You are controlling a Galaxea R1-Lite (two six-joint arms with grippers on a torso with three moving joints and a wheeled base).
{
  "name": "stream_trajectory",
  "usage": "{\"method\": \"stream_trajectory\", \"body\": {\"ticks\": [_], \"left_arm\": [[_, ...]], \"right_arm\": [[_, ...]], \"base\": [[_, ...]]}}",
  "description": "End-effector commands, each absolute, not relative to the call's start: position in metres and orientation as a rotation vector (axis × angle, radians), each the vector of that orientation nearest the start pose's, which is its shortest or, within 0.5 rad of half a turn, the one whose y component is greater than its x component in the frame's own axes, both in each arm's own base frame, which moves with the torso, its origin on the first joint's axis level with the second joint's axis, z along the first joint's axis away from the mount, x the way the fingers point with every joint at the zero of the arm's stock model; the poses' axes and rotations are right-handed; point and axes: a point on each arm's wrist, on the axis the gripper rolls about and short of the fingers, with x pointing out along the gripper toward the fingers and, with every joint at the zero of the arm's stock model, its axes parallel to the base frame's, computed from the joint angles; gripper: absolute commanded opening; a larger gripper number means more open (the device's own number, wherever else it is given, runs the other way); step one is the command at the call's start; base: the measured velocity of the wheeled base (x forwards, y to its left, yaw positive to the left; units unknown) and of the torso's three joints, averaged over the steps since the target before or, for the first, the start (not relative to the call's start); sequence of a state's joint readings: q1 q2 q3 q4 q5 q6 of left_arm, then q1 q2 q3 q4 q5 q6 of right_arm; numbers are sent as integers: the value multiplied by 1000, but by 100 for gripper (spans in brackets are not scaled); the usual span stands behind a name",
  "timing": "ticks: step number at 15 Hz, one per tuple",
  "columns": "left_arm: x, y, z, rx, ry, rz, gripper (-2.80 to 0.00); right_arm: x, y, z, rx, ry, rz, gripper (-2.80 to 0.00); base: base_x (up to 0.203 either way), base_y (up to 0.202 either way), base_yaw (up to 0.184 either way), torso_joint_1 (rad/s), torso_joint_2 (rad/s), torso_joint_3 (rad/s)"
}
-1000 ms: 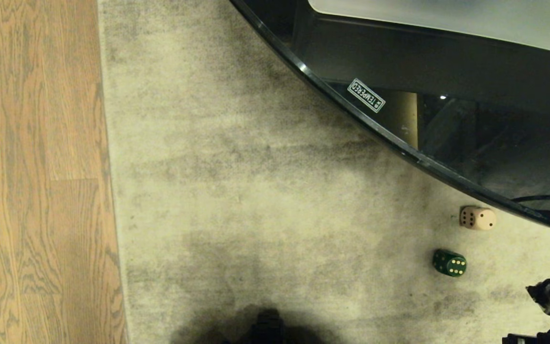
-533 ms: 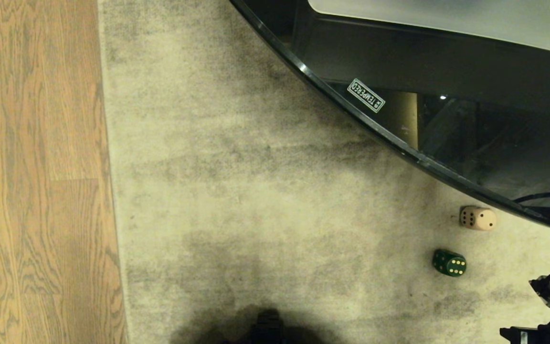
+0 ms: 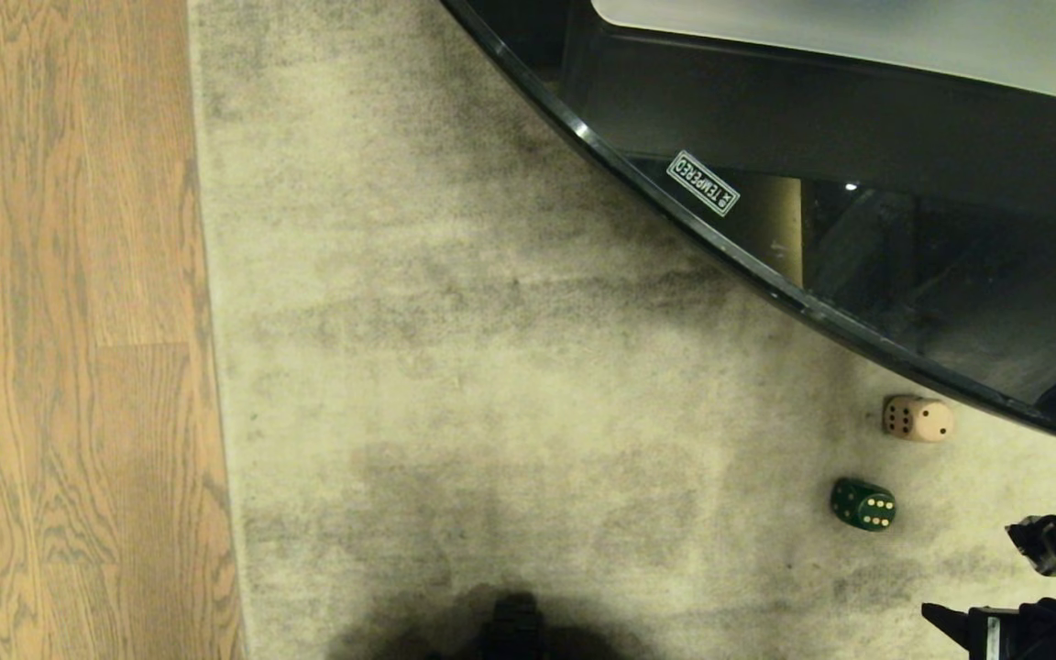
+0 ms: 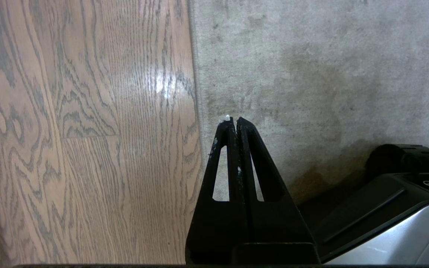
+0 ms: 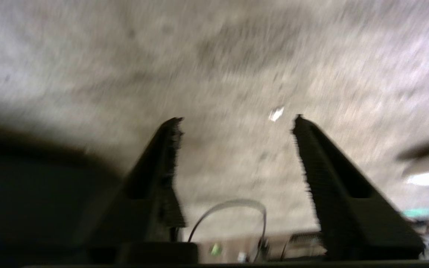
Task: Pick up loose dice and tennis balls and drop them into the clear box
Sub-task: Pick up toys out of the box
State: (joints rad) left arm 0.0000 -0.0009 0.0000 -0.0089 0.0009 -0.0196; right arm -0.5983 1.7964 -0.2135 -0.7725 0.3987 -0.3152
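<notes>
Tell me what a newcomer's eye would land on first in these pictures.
Two dice lie apart on the grey carpet near the head view's right side: a cream die close to the curved edge of a dark glass table, and a dark green die nearer the robot. The right gripper hangs open over bare carpet at that view's lower right corner. The left gripper is shut, parked over the seam between carpet and wood floor.
</notes>
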Motion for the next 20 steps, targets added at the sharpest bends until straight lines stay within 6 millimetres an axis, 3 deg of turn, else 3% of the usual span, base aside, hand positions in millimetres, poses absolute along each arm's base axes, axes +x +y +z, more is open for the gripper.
{"method": "stream_trajectory", "body": {"ticks": [1, 9, 13, 20], "left_arm": [[-23, 0, 76, -20, -6, 1, -280], [-23, 0, 76, -18, -8, 1, -280], [-23, 0, 76, -18, -6, 1, -280], [-23, 0, 76, -18, -6, 1, -280]], "right_arm": [[181, -112, 37, 72, 710, -71, 0], [179, -110, 35, 81, 715, -54, 0], [187, -111, 38, 57, 697, -42, 0], [208, -119, 21, 68, 732, -19, 0]], "base": [[0, 0, 0, 0, 0, 0], [0, 0, 0, 0, 0, 0], [0, 0, 0, 0, 0, 0], [0, 0, 0, 0, 0, 0]]}}
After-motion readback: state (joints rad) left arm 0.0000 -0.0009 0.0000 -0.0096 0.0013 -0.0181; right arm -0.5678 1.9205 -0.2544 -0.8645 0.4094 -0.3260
